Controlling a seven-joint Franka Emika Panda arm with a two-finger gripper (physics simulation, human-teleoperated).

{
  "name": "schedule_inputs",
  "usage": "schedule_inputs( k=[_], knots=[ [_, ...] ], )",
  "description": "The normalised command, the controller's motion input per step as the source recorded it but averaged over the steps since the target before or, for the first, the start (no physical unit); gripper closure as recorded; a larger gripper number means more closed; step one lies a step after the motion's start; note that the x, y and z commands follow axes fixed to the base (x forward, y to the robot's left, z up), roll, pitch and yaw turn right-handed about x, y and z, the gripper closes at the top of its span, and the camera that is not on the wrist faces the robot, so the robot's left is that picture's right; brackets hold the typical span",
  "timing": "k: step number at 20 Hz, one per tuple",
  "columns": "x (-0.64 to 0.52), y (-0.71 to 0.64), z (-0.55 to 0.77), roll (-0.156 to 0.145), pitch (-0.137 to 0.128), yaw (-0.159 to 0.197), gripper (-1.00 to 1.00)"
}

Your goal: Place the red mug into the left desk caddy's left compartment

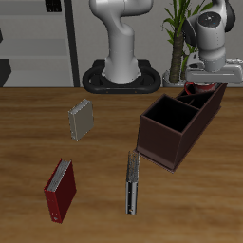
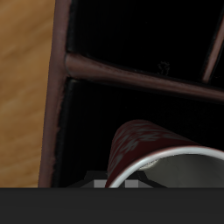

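Observation:
The red mug (image 1: 196, 89) hangs under my gripper (image 1: 201, 85), which is shut on it, over the far end of the left desk caddy (image 1: 176, 133). The caddy is a long dark maroon-brown open box lying slantwise on the table. In the wrist view the mug (image 2: 144, 147) shows its speckled red side and white rim close up. Below it lie the caddy's dark compartments and a divider wall (image 2: 131, 74). The mug's handle is hidden. Whether the mug's base touches the caddy floor cannot be told.
A grey book (image 1: 83, 120) stands farther toward the table's middle. A red book (image 1: 60, 190) and a dark book (image 1: 133, 182) lie nearer the front edge. A potted plant (image 1: 177, 43) and the robot's base (image 1: 121, 66) stand at the back.

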Motion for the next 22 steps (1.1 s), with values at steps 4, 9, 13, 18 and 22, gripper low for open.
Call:
schedule_inputs(
  k=[4,9,13,18,22],
  knots=[
    [-0.05,0.00,0.10,0.022,-0.018,0.000,-1.00],
    [-0.06,0.01,0.22,0.032,-0.055,-0.008,-1.00],
    [0.03,-0.14,0.34,0.016,-0.051,-0.011,-1.00],
    [0.01,-0.18,0.42,0.016,-0.056,-0.017,-1.00],
    [0.04,-0.42,0.58,-0.006,-0.073,-0.003,-1.00]
  ],
)
